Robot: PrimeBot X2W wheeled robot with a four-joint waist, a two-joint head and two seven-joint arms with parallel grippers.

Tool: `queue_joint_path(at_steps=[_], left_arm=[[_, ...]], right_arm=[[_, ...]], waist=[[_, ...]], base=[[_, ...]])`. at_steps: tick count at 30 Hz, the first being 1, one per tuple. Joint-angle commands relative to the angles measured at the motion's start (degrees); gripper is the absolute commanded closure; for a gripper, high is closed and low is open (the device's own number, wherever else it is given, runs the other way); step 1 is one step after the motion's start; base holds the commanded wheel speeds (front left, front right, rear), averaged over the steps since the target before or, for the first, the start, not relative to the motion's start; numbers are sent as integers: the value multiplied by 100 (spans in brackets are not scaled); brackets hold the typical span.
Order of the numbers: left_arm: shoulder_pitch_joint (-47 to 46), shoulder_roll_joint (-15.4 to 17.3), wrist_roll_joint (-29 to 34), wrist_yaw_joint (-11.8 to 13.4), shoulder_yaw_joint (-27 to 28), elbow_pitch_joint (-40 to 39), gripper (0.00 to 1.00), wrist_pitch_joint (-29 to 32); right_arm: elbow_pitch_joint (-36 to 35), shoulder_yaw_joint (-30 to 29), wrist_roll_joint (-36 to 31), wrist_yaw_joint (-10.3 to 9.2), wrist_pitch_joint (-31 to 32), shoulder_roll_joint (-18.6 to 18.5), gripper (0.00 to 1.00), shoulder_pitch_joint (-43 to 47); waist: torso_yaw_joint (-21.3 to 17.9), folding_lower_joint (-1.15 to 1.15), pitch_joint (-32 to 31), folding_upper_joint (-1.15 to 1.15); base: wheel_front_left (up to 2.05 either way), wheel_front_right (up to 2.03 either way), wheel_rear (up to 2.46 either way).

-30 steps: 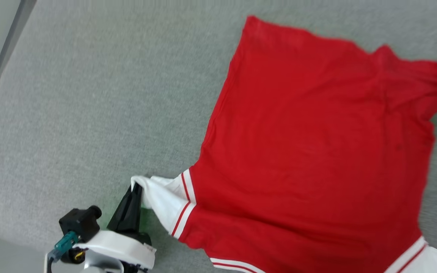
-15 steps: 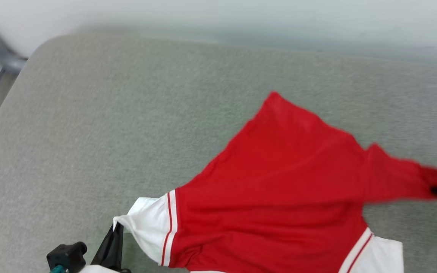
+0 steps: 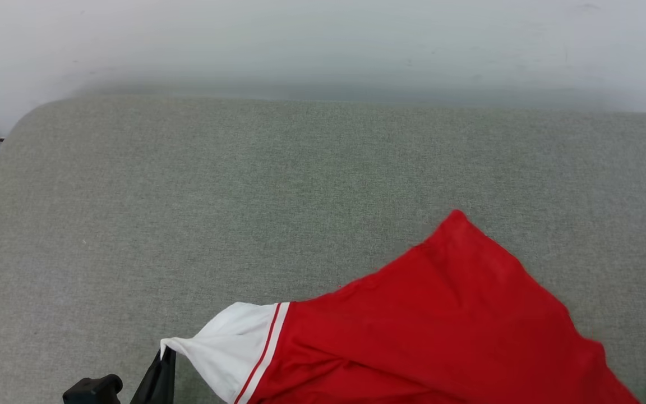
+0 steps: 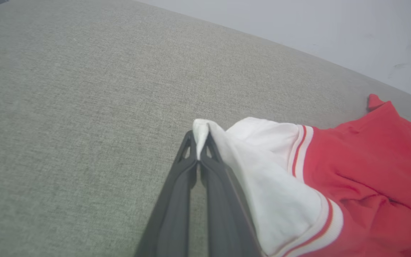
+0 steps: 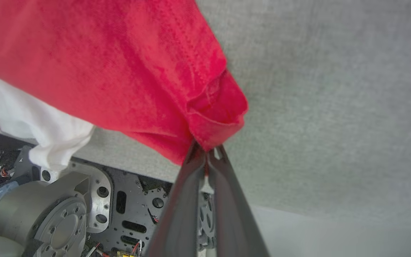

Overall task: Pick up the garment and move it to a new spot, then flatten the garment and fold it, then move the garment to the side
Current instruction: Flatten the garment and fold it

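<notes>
**Head view.** You have the garment (image 3: pixel 429 331) on the near part of the mat (image 3: pixel 244 196), red body peaked toward the mat's far edge and white sleeve (image 3: pixel 227 348) toward the mat's left side. Your left gripper (image 3: pixel 167 354) is at the mat's near edge, clamped on the sleeve's tip. Against a second ago, the camera has tilted up: a pale wall (image 3: pixel 323 45) now runs beyond the mat's far edge. The red cloth, then spread broad, is now drawn into a narrower, gathered shape. The left gripper's hold on the sleeve is unchanged.

**Left wrist view.** Your left gripper (image 4: pixel 199 137) has its fingers pressed together on a pinch of white sleeve cloth, raised off the mat (image 4: pixel 66 107). The sleeve's striped trim (image 4: pixel 300 150) and the red body (image 4: pixel 369 178) trail off to one side.

**Right wrist view.** Your right gripper (image 5: pixel 207 150) is clenched on a bunched red hem corner of the garment (image 5: pixel 120 60), which is held close to the mat (image 5: pixel 334 89). The other white sleeve (image 5: pixel 48 135) hangs past the mat's edge, over the robot's metal base (image 5: pixel 66 214).
</notes>
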Motion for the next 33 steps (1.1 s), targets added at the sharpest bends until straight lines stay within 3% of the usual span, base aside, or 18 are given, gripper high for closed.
queue_joint_path(at_steps=[1, 9, 10, 11, 16, 23, 27, 33], left_arm=[[48, 41, -20, 13, -6, -23, 100, 7], [47, 66, -37, 48, -17, -22, 100, 5], [52, 69, -39, 46, -17, -25, 100, 2], [54, 69, -39, 55, -23, -31, 100, 0], [61, 80, -9, 81, -58, -74, 100, 0], [-19, 112, 36, 89, -124, -216, 100, 40], [-181, 113, 60, 66, -210, -328, 100, 61], [-407, 67, 106, 25, -299, -395, 100, 27]], right_arm=[[-8, -5, -68, -6, 75, 122, 100, 284], [-17, -233, -196, -6, -192, 670, 100, 643], [-61, -319, -232, -6, -266, 716, 80, 594], [-99, -428, -269, -6, -351, 755, 0, 527], [-421, -955, -366, -5, -685, 913, 0, 200], [-1122, -1329, -532, -5, -773, 839, 0, -550], [-1509, -1104, -713, -5, -476, 729, 0, -1539], [-1522, -367, -852, -5, 192, 572, 0, -2580]], waist=[[4, 1, 6, 0], [-8, 1, -3, 0], [-12, 1, -10, 0], [-15, 1, -18, 0], [-23, 1, -82, 0], [80, 1, -44, 0], [244, 1, 159, 0], [451, 1, 452, 0]], base=[[0, 0, 0], [0, 0, 0], [0, 0, 0], [0, 0, 0], [0, 0, 0], [0, 0, 0], [0, 0, 0], [0, 0, 0]])
